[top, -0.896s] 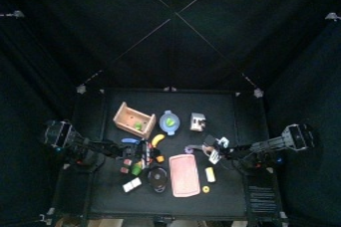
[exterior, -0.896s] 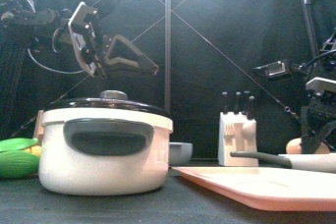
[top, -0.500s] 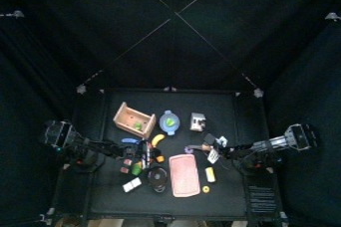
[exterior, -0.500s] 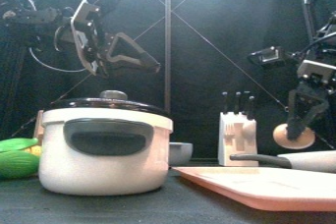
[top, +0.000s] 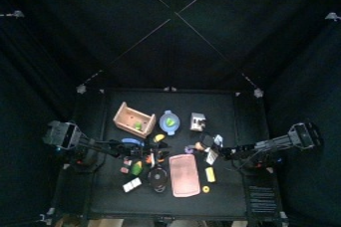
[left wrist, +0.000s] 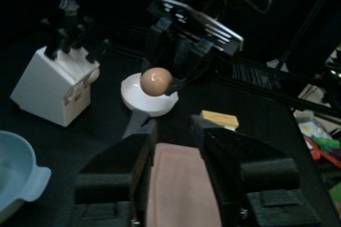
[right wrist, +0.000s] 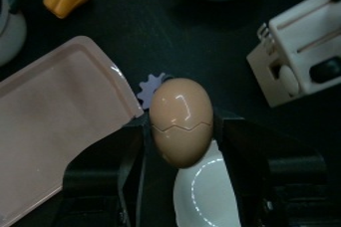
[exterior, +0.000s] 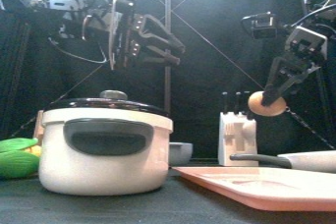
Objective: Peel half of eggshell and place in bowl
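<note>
Nearest us on the bench [exterior: 27,203] sit the cream pot [exterior: 105,149] and, at its 3 o'clock, the pink board [exterior: 262,184]. Neither plays a part in this step, so we keep both arms above them. Behind the board stands the knife block [exterior: 237,130].

Up at 1 o'clock from that block, the egg [right wrist: 180,107] hangs in the air. The right gripper [right wrist: 181,143] has its jaws clamped on the egg's sides, and a crack line runs across its middle. A white dish [right wrist: 226,193] lies under it. The left gripper [left wrist: 177,141] hovers at the egg's 10 o'clock in the front view, with its jaws spread wide and empty.

We judge the peel is about to start. To do it well, we hold the right grip steady and no tighter. We bring the left jaws onto the free end of the egg, beyond the crack, close gently, then twist and pull that half away along the line.

Farthest back, the blue bowl [top: 170,121] waits at 12 o'clock from the board. We carry the loose half there low and release it inside the rim.
</note>
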Tool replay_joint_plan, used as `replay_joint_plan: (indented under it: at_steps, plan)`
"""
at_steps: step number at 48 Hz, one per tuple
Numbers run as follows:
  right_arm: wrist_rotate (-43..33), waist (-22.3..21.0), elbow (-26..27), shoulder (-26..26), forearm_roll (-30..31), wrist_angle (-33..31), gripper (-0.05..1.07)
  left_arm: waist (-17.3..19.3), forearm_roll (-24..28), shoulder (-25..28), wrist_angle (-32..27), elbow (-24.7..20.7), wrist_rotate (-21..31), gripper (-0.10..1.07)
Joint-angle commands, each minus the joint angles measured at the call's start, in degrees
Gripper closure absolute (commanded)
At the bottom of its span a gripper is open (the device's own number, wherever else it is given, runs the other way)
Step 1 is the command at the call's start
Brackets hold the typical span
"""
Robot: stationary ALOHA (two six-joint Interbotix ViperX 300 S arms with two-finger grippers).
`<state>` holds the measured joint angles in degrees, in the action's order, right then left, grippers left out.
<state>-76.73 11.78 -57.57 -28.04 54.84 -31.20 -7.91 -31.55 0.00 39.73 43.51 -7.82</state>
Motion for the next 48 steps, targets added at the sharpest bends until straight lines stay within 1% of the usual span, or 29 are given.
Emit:
replay_joint_plan:
  at_steps: [1, 7, 10, 13, 16, 21, 24, 31, 38, 48]
  plan:
    - [0.09, 0.79, 1.93, -0.88, 2.72, 0.18, 0.42, 0.18, -2.81, 1.49, 0.18, -3.43, 1.49, 0.16]
    - [0.09, 1.05, 2.99, -0.53, 5.54, 0.18, 0.42, 0.26, -4.48, 3.43, 0.09, -6.06, 5.45, 0.12]
    - [0.09, 1.05, 3.60, -0.35, 7.12, 0.18, 0.42, 0.53, -5.01, 4.39, -0.79, -7.82, 8.88, 0.12]
    - [0.09, 1.05, 4.04, -0.09, 8.35, 0.18, 0.42, 0.62, -4.48, 5.36, -2.20, -9.05, 12.13, 0.12]
    - [0.09, 1.05, 4.48, 0.26, 9.58, 0.44, 0.42, 1.23, -2.64, 6.42, -4.13, -10.46, 15.29, 0.12]
    - [0.09, 1.05, 5.01, 1.14, 11.07, 1.14, 0.42, 2.64, 1.23, 7.82, -6.15, -12.48, 18.81, 0.12]
    - [0.09, 1.05, 5.36, 1.85, 11.51, 1.32, 0.42, 3.34, 4.22, 8.70, -6.33, -13.71, 20.74, 0.12]
    - [0.09, 1.14, 5.45, 3.25, 11.78, 1.41, 0.42, 5.54, 8.70, 10.02, -6.33, -15.56, 24.26, 0.12]
    - [0.09, 1.23, 5.89, 3.69, 11.87, 1.41, 0.42, 7.21, 10.72, 11.60, -6.68, -16.87, 27.69, 0.12]
    - [0.09, 1.32, 6.33, 3.69, 12.92, 1.49, 0.42, 8.53, 14.85, 13.27, -6.77, -17.84, 32.96, 0.12]
